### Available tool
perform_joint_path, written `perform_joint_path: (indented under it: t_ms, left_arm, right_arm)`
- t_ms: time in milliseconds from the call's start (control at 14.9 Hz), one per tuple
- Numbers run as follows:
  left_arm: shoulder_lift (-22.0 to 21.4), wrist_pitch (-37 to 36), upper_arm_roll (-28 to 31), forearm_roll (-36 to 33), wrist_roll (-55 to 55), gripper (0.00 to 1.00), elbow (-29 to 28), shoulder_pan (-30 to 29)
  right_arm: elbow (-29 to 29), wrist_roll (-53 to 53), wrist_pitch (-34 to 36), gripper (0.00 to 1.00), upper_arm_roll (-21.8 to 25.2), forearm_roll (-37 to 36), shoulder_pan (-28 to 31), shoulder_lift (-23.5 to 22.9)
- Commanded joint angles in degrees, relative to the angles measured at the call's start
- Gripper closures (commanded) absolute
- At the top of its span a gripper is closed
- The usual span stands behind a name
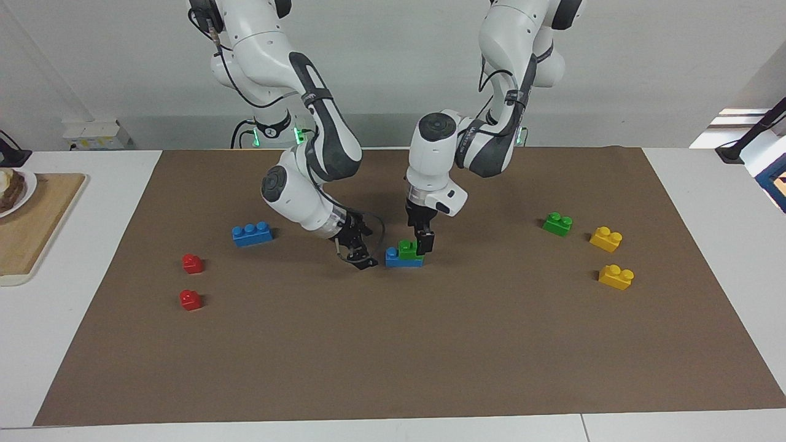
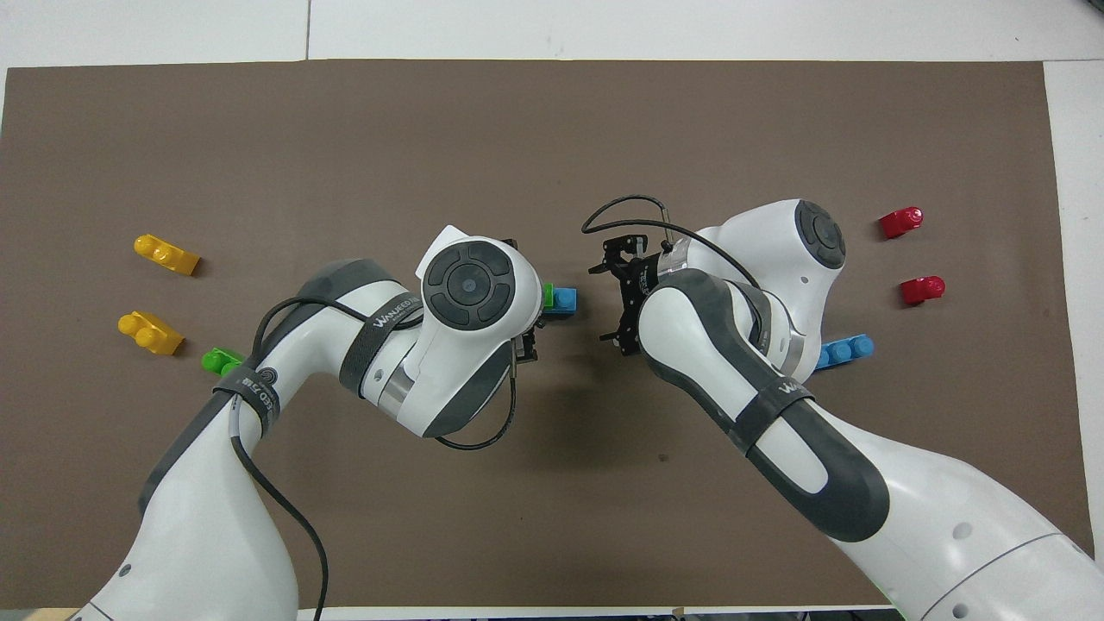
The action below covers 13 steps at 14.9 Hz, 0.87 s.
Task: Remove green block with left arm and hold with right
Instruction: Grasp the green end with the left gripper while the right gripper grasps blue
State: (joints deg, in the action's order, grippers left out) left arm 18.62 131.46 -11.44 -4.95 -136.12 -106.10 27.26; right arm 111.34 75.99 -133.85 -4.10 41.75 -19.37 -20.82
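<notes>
A green block (image 1: 407,247) with two studs sits stacked on one end of a blue brick (image 1: 403,259) in the middle of the brown mat; a sliver of it shows in the overhead view (image 2: 547,295). My left gripper (image 1: 424,245) points straight down and is at the green block, at its end toward the left arm's side; the arm's hand covers it from above. My right gripper (image 1: 362,258) is open and low over the mat, close beside the blue brick's bare end, toward the right arm's end, apart from it. It also shows in the overhead view (image 2: 605,297).
A second green block (image 1: 557,224) and two yellow bricks (image 1: 606,239) (image 1: 616,277) lie toward the left arm's end. A blue three-stud brick (image 1: 252,234) and two red blocks (image 1: 192,264) (image 1: 190,300) lie toward the right arm's end. A wooden board (image 1: 37,227) lies off the mat.
</notes>
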Motion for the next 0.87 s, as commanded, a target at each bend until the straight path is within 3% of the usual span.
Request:
perform_joint_path:
  t_ms: [0,804]
  left_arm:
    - [0.81,1.42,0.80,-1.12,-1.69,0.00,0.72,0.95]
    - [2.30,2.92,0.89,-2.35,-1.60,0.00,0.19,0.60]
  right_arm:
    - [-1.12,-0.58,-1.15,0.04,0.05,2.89,-0.67,-0.80]
    - [-4.29,1.88,-5.98,0.04,0.05,3.78,-3.57,-5.11]
